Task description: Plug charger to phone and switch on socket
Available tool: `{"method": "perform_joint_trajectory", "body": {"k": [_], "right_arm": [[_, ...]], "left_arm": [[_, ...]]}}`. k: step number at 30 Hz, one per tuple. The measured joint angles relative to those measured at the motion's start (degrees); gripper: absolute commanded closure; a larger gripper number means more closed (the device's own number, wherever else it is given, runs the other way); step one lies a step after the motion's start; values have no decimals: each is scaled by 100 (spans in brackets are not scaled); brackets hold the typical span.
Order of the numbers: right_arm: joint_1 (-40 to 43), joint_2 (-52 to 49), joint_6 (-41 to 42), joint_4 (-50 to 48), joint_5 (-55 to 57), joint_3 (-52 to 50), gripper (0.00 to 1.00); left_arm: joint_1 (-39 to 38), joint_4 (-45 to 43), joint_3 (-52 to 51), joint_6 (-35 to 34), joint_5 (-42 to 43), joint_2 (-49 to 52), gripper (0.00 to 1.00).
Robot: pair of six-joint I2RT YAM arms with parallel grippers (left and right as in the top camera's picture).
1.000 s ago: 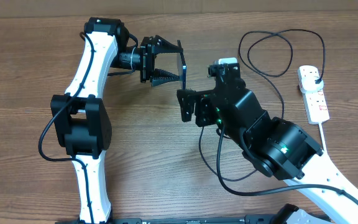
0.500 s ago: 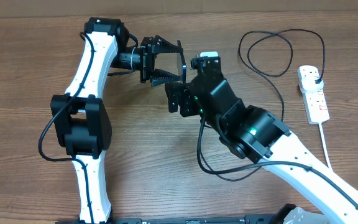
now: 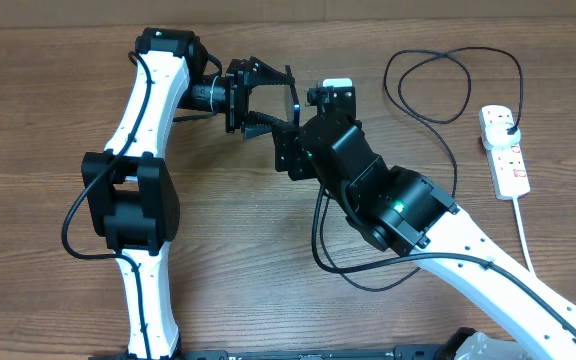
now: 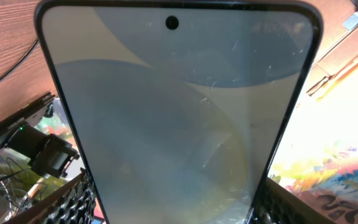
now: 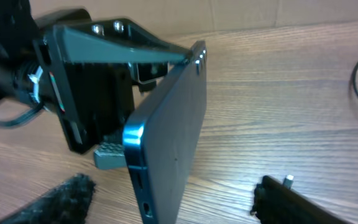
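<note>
My left gripper [image 3: 268, 107] is shut on the phone [image 3: 294, 104] and holds it on edge above the table. In the left wrist view its pale screen [image 4: 179, 112] fills the frame between the jaws. My right gripper [image 3: 287, 156] sits just in front of the phone's lower end and holds the charger's connector, whose metal tip [image 5: 288, 180] points up to the right of the phone's edge [image 5: 169, 137]. The black cable [image 3: 438, 85] loops away to the plug [image 3: 508, 124] in the white socket [image 3: 505, 152] at far right.
The socket's white cord [image 3: 524, 240] runs down the right side toward the table's front. A slack loop of black cable [image 3: 320, 245] lies under my right arm. Bare wood lies left and front of the arms.
My right arm has swung left and back, bringing its gripper and the connector close under the phone. The left arm and the phone have not moved.
</note>
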State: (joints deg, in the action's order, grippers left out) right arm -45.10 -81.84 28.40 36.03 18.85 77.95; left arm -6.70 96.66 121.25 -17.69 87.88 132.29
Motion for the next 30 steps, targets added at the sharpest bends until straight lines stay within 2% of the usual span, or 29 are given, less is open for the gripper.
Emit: {"method": "perform_joint_trajectory", "body": {"k": [2,8,14,21,26,30], "right_arm": [[0,-31,2,-2,-39,0,0],[0,68,11,68,-404,79,0],[11,887,17,170,-527,232,0],[546,2378,636,1220,422,415,0],[1032,2756,1003,1871,824,420,0],[1250,2712,1099,2028,811,420,0]], "left_arm": [[0,0,0,2,0,0,30],[0,0,0,0,0,0,30],[0,0,0,0,0,0,30],[0,0,0,0,-2,0,30],[0,0,0,0,0,0,30],[0,0,-2,0,-2,0,30]]}}
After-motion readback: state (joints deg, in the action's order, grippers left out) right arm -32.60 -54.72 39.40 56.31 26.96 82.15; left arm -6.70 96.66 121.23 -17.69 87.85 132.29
